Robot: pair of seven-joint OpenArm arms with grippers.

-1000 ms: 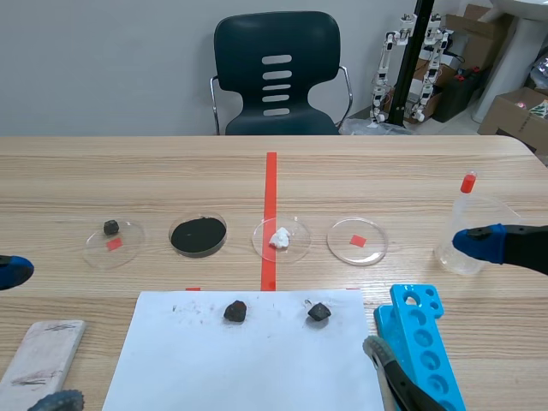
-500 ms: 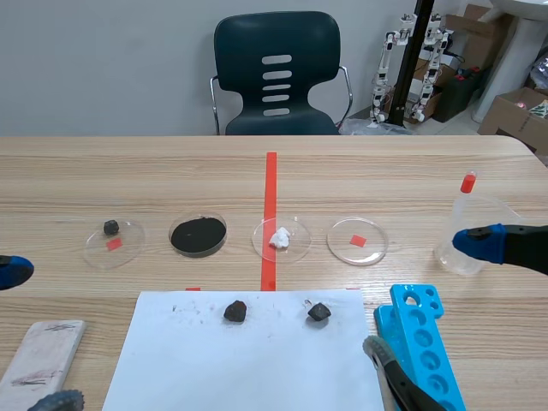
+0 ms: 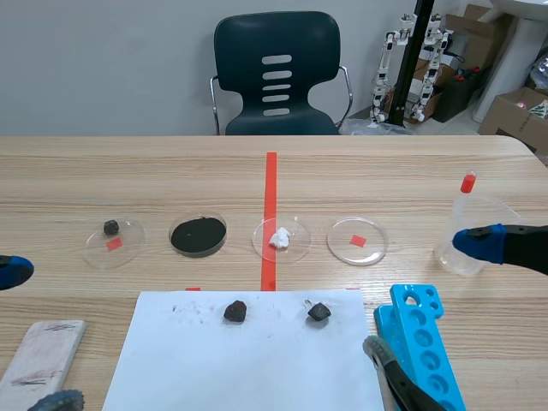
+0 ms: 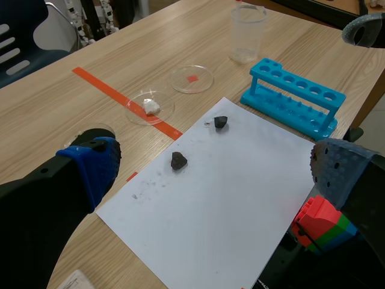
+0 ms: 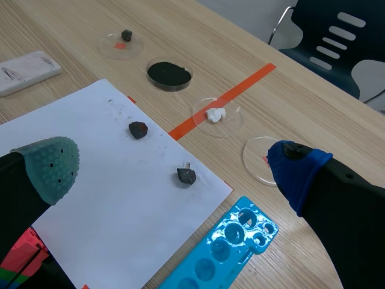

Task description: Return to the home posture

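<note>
The left gripper [image 4: 215,167] hung well above the near left part of the table [image 3: 154,171], its jaws spread wide with nothing between them. One finger carried a blue dotted pad [image 4: 93,165] and the other a grey dotted pad [image 4: 337,174], both on thick black fingers. Seen past it lay a white sheet of paper [image 4: 222,211], and a small stack of red, green and blue bricks [image 4: 322,224] showed just under the grey-padded finger.

The right gripper [image 5: 173,165] hung well above the near right side, likewise opened wide and holding nothing. In the scene view its blue pad [image 3: 481,242] stood in front of a clear plastic beaker [image 3: 475,224], and its grey-green pad [image 3: 377,348] lay close beside a bright blue tube rack [image 3: 424,342]; whether either touched could not be told.

On the paper rested two dark lumps, one [image 3: 235,311] towards the middle and one [image 3: 318,312] nearer the rack. Beyond the sheet four clear dishes ran in a row: one with a small dark piece [image 3: 114,233], one filled with black powder [image 3: 198,235], one with a white clump [image 3: 281,238] on the orange-red tape line, and one [image 3: 357,241] over a red mark. A pale flat block [image 3: 43,351] lay near the left gripper, and a dark chair [image 3: 276,73] stood behind the far edge of the table
</note>
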